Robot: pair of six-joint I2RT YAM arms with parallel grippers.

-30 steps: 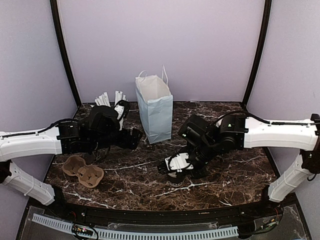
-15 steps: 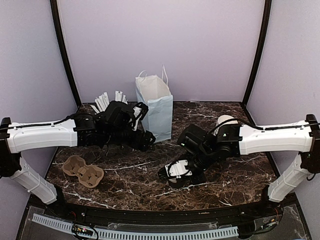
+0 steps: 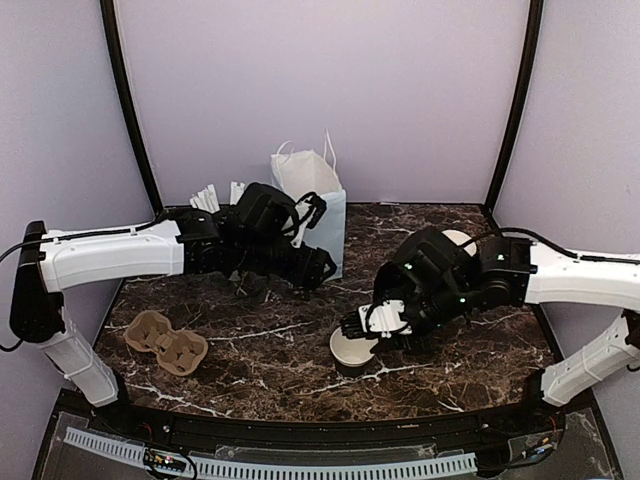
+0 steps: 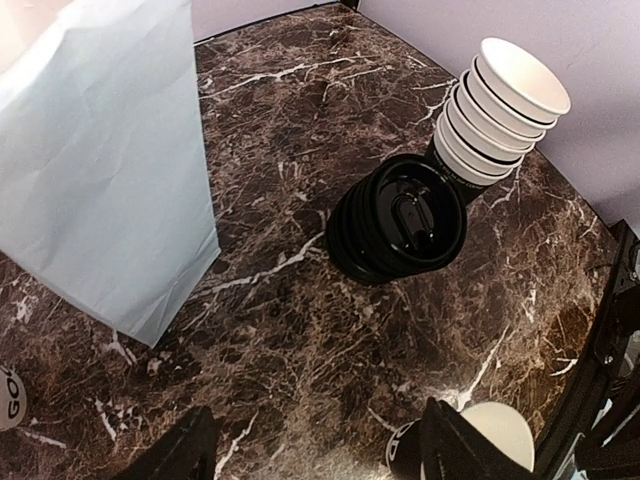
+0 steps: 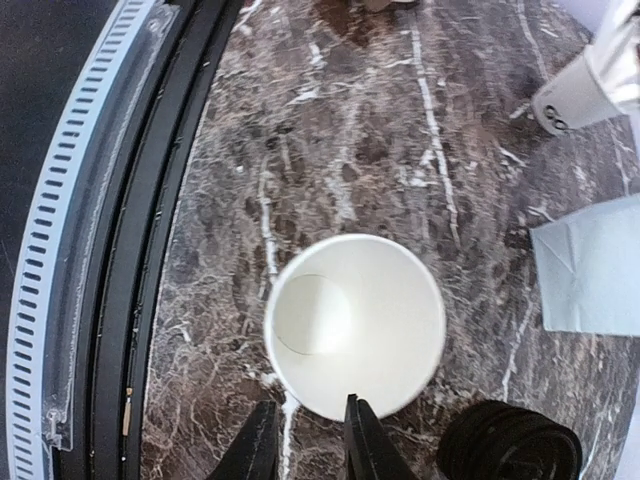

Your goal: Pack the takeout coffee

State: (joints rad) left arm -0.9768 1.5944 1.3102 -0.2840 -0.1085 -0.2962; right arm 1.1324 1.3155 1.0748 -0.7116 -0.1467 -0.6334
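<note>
No lidded cup is in view. A lidless paper cup (image 3: 350, 350), dark outside and white inside, stands on the marble near the front middle. It also shows in the right wrist view (image 5: 355, 325) and the left wrist view (image 4: 495, 435). My right gripper (image 3: 362, 328) (image 5: 308, 402) is partly open and empty above the cup, with both fingers clear of its rim. My left gripper (image 3: 315, 272) (image 4: 318, 408) is open and empty, well above the table beside the pale blue paper bag (image 3: 315, 225) (image 4: 100, 150).
A stack of black lids (image 4: 400, 220) (image 5: 510, 440) lies next to a stack of white-rimmed cups (image 4: 500, 105) (image 3: 452, 238) behind the right arm. A brown pulp cup carrier (image 3: 165, 342) sits front left. White packets (image 3: 208, 197) stand at the back left.
My left arm has reached right, past the front of the bag. My right arm's wrist has risen and shifted right, and the cup's white opening now faces up.
</note>
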